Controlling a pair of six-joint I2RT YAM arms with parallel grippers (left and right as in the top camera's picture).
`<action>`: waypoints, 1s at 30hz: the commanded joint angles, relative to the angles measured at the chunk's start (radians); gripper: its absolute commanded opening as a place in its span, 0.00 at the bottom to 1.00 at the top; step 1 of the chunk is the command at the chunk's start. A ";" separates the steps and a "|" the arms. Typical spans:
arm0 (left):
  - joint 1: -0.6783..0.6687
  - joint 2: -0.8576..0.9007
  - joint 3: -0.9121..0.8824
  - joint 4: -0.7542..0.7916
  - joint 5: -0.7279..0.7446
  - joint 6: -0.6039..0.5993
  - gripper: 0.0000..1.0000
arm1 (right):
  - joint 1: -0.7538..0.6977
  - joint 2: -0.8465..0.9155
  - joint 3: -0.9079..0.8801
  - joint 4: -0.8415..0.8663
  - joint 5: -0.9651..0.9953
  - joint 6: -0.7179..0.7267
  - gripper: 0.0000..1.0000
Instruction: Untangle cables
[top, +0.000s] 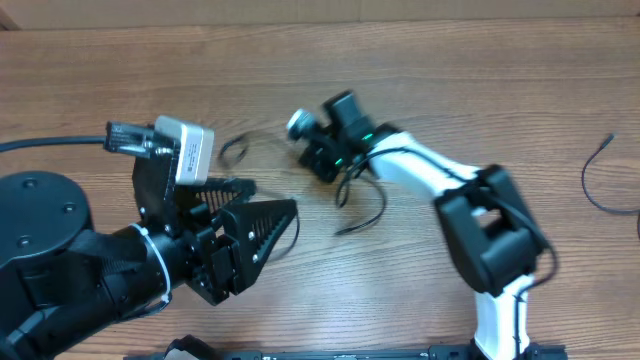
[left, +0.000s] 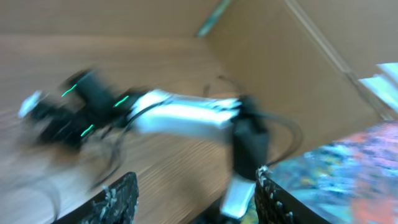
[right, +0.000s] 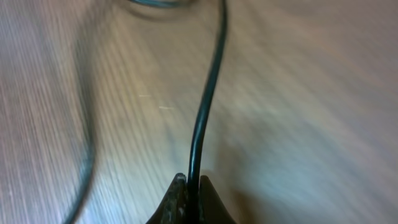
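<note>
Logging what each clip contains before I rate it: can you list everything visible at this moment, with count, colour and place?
table: one, brown wood, fills the overhead view
middle cables: count unclear, thin and black, loose strands at the table's centre around the right gripper
pinched cable: one, black, runs away from the right gripper's fingertips across the wood
lone cable: one, thin and black, lies apart near the table's right edge
left gripper: one, black, lower left, open, pointing toward the centre
right gripper: one, dark, on a white and black arm, at the centre, shut on the pinched cable
</note>
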 joint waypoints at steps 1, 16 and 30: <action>-0.006 0.003 0.002 -0.078 -0.202 0.033 0.59 | -0.043 -0.109 0.007 -0.037 -0.096 0.023 0.04; 0.001 0.138 -0.123 -0.171 -0.512 -0.016 0.52 | -0.065 -0.237 0.007 -0.172 -0.117 0.019 0.04; 0.239 0.130 -0.362 -0.089 -0.301 0.034 0.61 | -0.065 -0.499 0.007 -0.241 -0.074 0.020 0.04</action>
